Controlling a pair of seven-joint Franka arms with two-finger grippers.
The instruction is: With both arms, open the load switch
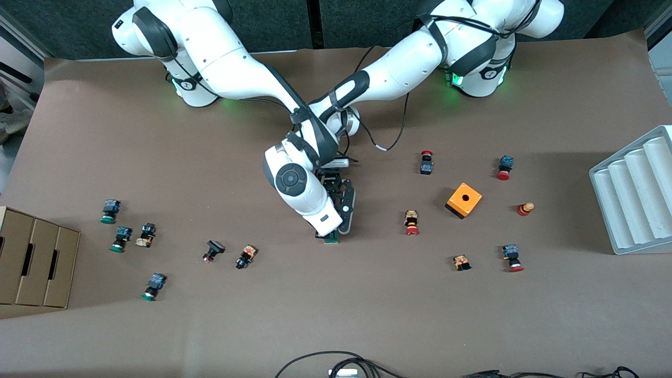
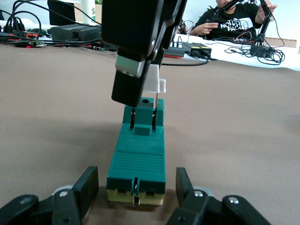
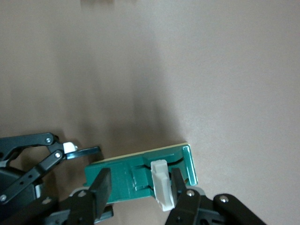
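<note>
Load switch (image 2: 137, 161) lies on the worktop (image 1: 336, 315) mid-table. Left pincer (image 2: 136, 197) is open around the green body's end; right pincer (image 3: 138, 187) is open at the white slider (image 3: 161, 183). Best to pin the body and pull the slider straight, without twisting.

You are looking at the load switch (image 2: 137, 161), a narrow green block on a pale yellowish base, lying flat on the brown table (image 1: 367, 315) near its middle. Its white sliding piece (image 3: 161, 183) is standing up from the green top toward one end, and two thin metal pins are rising beside it.
</note>
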